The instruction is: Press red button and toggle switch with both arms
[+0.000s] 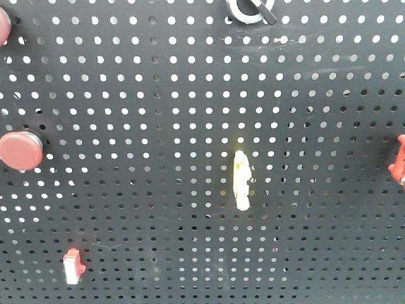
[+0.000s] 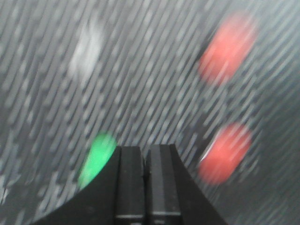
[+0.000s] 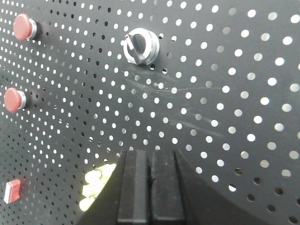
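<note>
Toggle switch (image 3: 140, 45), silver-ringed, black lever; both grippers, left (image 2: 144, 176) and right (image 3: 151, 180), closed.

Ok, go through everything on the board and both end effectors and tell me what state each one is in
Toggle switch: untouched, lever pointing down and slightly right in the right wrist view.
Upper red button: not being pressed, nothing touching it.
Lower red button: not being pressed, nothing touching it.
Red-and-white rocker switch: untouched; position unclear.
Yellow handle: untouched.
Green button: blurred, state unclear.
Left end effector: shut, off the board.
Right end effector: shut, below the toggle switch, not touching.
</note>
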Tool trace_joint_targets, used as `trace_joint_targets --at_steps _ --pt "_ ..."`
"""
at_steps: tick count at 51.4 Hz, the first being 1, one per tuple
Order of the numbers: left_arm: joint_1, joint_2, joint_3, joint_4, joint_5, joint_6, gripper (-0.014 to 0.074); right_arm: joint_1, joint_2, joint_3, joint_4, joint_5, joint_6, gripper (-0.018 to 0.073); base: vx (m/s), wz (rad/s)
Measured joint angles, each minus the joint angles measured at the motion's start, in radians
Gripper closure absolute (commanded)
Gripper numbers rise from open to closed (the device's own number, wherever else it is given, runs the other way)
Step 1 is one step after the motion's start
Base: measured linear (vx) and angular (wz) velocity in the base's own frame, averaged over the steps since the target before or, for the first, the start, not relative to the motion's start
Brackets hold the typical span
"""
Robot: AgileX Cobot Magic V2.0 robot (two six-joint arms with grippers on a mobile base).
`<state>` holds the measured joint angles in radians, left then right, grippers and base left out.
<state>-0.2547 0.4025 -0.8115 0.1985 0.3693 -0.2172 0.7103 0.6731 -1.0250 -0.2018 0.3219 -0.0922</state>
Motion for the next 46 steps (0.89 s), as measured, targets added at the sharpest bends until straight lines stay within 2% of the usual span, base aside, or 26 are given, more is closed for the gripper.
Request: trace_joint_targets --at_steps 6,11,17,23,36,46 --pt "0.079 -0.107 0.264 -0.043 -0.129 0.01 0.0594 0.0 0.0 0.0 0.0 0.0 0.0 0.0563 0.0 0.0" --pt "0.121 -0.184 0.463 -0.057 -0.235 0.058 0.0594 0.0 0.0 0.0 0.0 0.0 0.0 0.0563 0.0 0.0" --pt "0.136 -0.256 0.654 -0.105 -0.294 0.106 0.0594 0.0 0.0 0.0 0.0 0.0 0.0 0.0563 0.0 0.0" --pt "0.136 -0.332 0.806 -0.141 -0.307 0.12 0.0594 0.0 0.0 0.0 0.0 0.0 0.0 0.0563 0.0 0.0" --pt "0.206 -0.413 0.84 -0.151 -0.241 0.124 0.0594 0.0 0.0 0.0 0.001 0.001 0.0 0.0563 0.0 0.0" --pt "0.216 -0.413 0.84 -0.152 -0.228 0.124 0.0594 0.0 0.0 0.0 0.001 0.001 0.0 0.0563 0.0 0.0"
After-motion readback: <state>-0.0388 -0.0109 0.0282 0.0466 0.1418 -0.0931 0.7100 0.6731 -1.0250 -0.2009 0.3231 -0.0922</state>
